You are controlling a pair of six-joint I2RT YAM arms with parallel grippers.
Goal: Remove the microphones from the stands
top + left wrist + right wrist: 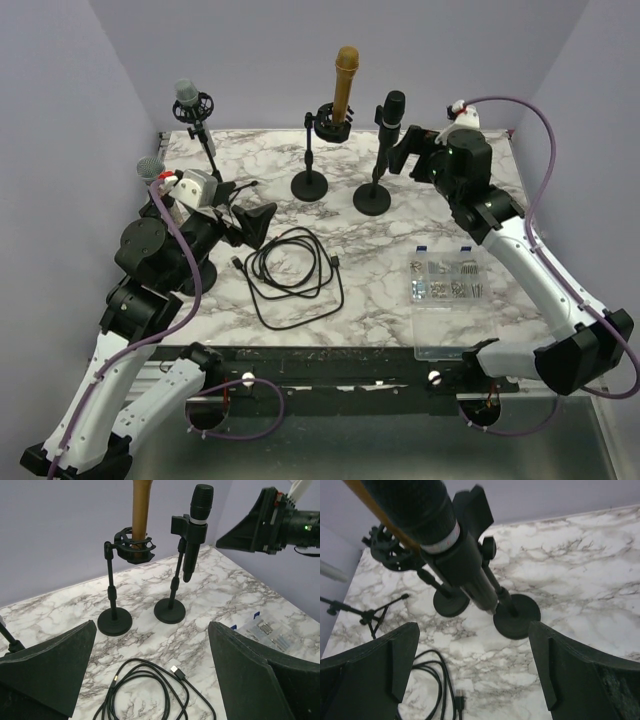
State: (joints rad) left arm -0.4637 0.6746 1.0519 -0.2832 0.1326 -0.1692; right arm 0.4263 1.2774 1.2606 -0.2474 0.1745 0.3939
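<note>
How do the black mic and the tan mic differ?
The black mic is dark with a pale band; the tan mic is plain brown. The black mic sits in a side clip; the tan mic stands in a ring shock mount. Both stand head-up on round-base stands.

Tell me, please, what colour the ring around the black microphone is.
The ring on the black microphone is white, clearest in the left wrist view.
</note>
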